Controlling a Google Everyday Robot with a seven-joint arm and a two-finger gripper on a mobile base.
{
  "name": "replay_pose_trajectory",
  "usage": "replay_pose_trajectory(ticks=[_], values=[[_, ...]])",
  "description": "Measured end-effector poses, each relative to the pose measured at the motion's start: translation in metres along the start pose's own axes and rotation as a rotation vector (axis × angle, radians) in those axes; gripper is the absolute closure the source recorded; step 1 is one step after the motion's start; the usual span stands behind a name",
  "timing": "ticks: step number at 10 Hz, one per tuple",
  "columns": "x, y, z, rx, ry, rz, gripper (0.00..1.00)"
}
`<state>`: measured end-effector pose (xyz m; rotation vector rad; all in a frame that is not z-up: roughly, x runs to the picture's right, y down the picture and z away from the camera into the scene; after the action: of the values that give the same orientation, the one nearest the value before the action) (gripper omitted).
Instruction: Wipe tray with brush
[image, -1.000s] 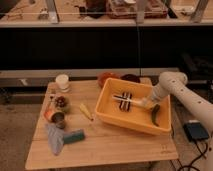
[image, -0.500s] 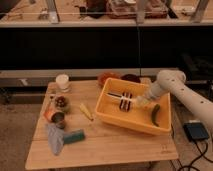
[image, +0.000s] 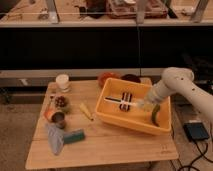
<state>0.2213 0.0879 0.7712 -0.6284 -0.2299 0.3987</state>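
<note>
The yellow-orange tray (image: 117, 118) sits on the right half of the wooden table. My gripper (image: 142, 104) reaches over it from the right, over the tray floor. The brush (image: 116, 99), a slim pale stick, lies across the tray's far part; its right end meets the gripper and its left end points at the tray's left wall. It crosses a short dark block with pale stripes (image: 127, 105). A dark green curved piece (image: 155, 116) lies in the tray's right end, just below my arm.
Two reddish-brown bowls (image: 107, 78) (image: 131, 78) stand behind the tray. Left of it on the table (image: 110, 152) are a white cup (image: 62, 81), a small bowl (image: 61, 102), a can (image: 58, 119), a yellow stick (image: 86, 111), a green sponge (image: 74, 136) and a grey cloth (image: 53, 140).
My gripper has moved a little left and up. The pale brush now shows stretched out to the left of it.
</note>
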Motion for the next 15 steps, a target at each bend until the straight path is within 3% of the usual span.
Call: replay_pose_trajectory(ticks=[2, 4, 6, 8, 10, 12, 15], values=[[0.009, 0.016, 0.0, -0.029, 0.021, -0.015, 0.9], [0.021, 0.032, 0.014, -0.054, 0.036, -0.02, 0.9], [0.043, 0.053, 0.055, -0.085, 0.056, -0.009, 0.9], [0.063, 0.058, 0.089, -0.093, 0.082, 0.02, 0.9], [0.08, 0.045, 0.102, -0.067, 0.084, 0.069, 0.9], [0.089, 0.028, 0.1, -0.023, 0.089, 0.096, 0.9], [0.09, 0.029, 0.1, -0.026, 0.091, 0.095, 0.9]])
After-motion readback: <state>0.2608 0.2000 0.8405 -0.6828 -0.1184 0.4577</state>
